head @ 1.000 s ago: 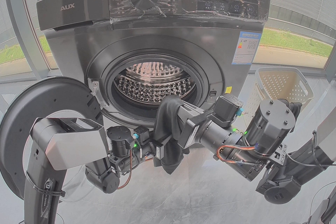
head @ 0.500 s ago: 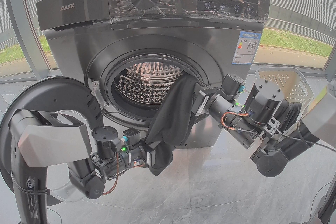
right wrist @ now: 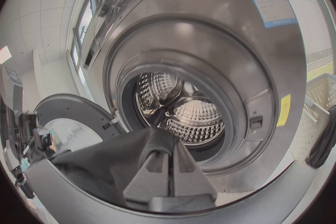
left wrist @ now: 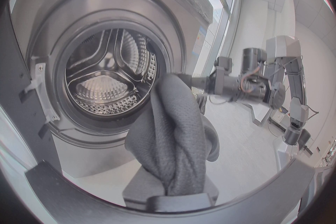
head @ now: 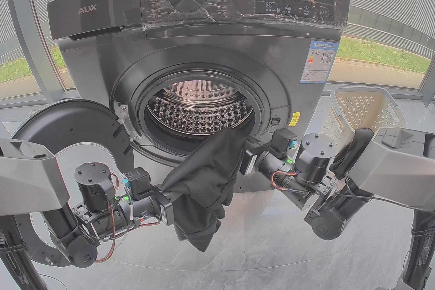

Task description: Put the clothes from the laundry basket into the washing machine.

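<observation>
Item: black soft knit garment [head: 204, 177], clamped at bunched edges by my left gripper [head: 172, 207] and right gripper [head: 243, 154]; likely light, limp, snag-prone, so I'd grip gathered folds.

Pale, glossy tiled floor [head: 253, 241] carries the washing machine [head: 199, 46] at the far side, with the laundry basket [head: 362, 112] just right of it.
</observation>
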